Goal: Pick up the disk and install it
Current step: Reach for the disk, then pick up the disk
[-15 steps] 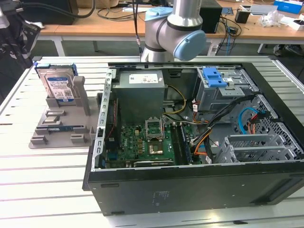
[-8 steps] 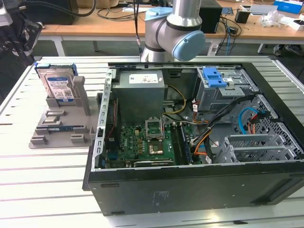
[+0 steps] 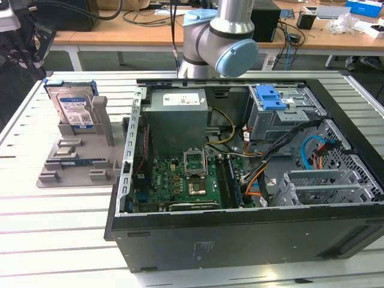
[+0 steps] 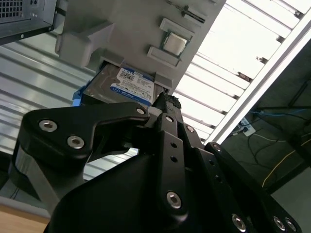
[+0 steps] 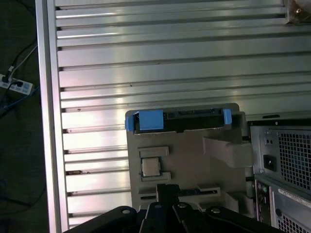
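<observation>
The disk, silver with a white-and-blue label and blue side rails, stands upright in a slot at the far end of a grey holder on the exterior view's left. My gripper hangs well above this holder, shut with nothing in it. In the second wrist view the gripper lines up just beside the disk's label. The first wrist view shows the disk's top edge with its blue rails beyond the gripper. Nothing touches the disk.
An open computer case lies right of the holder, with a grey drive bay topped by a blue latch at its far right. A small chip sits in the holder. The slatted table's edge is nearby.
</observation>
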`<act>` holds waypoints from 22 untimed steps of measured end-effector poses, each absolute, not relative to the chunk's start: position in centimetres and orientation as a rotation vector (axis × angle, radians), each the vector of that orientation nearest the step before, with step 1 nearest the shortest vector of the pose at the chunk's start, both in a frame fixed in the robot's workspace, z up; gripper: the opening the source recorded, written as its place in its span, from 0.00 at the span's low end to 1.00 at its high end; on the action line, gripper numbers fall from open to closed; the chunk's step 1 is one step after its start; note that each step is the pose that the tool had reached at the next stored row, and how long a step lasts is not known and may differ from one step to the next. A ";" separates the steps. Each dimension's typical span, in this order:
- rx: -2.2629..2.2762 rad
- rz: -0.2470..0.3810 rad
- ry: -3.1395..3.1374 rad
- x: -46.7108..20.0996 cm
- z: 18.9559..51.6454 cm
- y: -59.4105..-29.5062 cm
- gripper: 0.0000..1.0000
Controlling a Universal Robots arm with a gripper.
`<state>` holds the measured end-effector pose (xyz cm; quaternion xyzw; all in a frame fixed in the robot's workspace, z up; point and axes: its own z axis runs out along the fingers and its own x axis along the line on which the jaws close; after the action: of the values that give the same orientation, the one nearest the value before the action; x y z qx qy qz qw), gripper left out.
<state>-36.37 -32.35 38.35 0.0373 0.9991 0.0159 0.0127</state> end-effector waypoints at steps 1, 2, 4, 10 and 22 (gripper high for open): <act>0.116 0.049 3.114 -36.4 38.3 -32.1 0.11; 0.116 0.049 3.114 -36.4 38.3 -31.9 0.11; 0.116 0.049 3.114 -36.4 38.3 -31.9 0.11; 0.116 0.049 3.114 -36.4 38.3 -31.9 0.11; -0.006 0.051 3.117 -36.4 38.3 -31.9 0.11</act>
<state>-36.37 -31.88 38.30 -0.0019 0.9998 0.0163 0.0121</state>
